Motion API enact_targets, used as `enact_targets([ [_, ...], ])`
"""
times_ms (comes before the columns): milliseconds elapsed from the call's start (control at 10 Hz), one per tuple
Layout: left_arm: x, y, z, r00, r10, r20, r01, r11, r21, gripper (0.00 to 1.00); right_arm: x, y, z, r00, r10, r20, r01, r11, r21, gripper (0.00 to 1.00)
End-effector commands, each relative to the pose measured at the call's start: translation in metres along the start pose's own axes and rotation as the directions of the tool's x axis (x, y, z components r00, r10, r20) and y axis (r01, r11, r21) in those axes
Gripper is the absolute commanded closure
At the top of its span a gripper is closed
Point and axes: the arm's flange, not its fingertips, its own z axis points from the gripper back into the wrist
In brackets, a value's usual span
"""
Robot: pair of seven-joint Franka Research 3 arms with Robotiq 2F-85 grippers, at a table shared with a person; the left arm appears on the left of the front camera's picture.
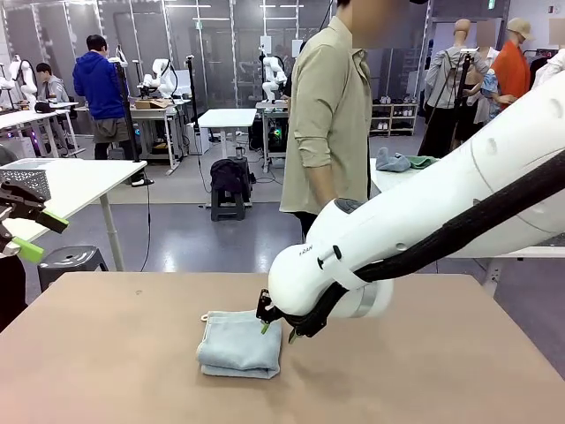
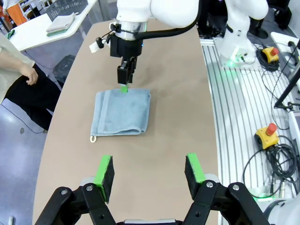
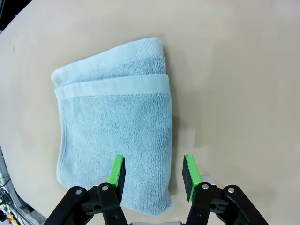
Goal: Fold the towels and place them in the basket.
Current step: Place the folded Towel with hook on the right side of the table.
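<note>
Nearest, off the left edge of the table (image 1: 106, 353), the left gripper (image 1: 40, 234) is held up in the air. Its jaws are spread wide and nothing is caught between them.

Roughly mid-table, a touch left of centre, one towel (image 1: 240, 344) is laid flat. It's light blue-grey terry, folded into a tidy layered rectangle, with a smooth woven band across one end. A little loop (image 1: 205, 316) is poked out at a corner.

The right gripper (image 1: 274, 329) is parked over the towel's right edge with its jaws apart and not clamped on anything. One pad is seen above the cloth, the other above bare tabletop. Actual contact can't be made out.

A person (image 1: 331, 115) is stood at the far edge. Further off, left, the basket (image 1: 22, 177) is sat on a white side table (image 1: 79, 181).
</note>
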Motion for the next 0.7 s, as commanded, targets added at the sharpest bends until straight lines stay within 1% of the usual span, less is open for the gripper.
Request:
enact_targets([
  [0, 0.001, 0.0, 0.001, 0.999, -0.021, 0.029, 0.021, 1.0, -0.004, 0.23, 0.01, -0.01, -0.008, 1.0, 0.001, 0.004, -0.001, 0.999, 0.05, 0.37],
  [200, 0.001, 0.0, 0.001, 0.999, -0.021, 0.029, 0.021, 1.0, -0.004, 0.23, 0.013, -0.014, -0.014, 1.0, 0.013, -0.017, -0.012, 0.999, 0.051, 0.37],
  [300, 0.001, 0.0, 0.001, 0.999, -0.021, 0.029, 0.021, 1.0, -0.004, 0.23, 0.014, -0.015, -0.016, 0.999, 0.018, -0.044, -0.016, 0.999, 0.045, 0.37],
  [600, 0.001, 0.0, 0.001, 0.999, -0.021, 0.029, 0.021, 1.0, -0.004, 0.23, 0.016, -0.016, -0.021, 0.998, 0.027, -0.052, -0.025, 0.998, 0.053, 0.37],
])
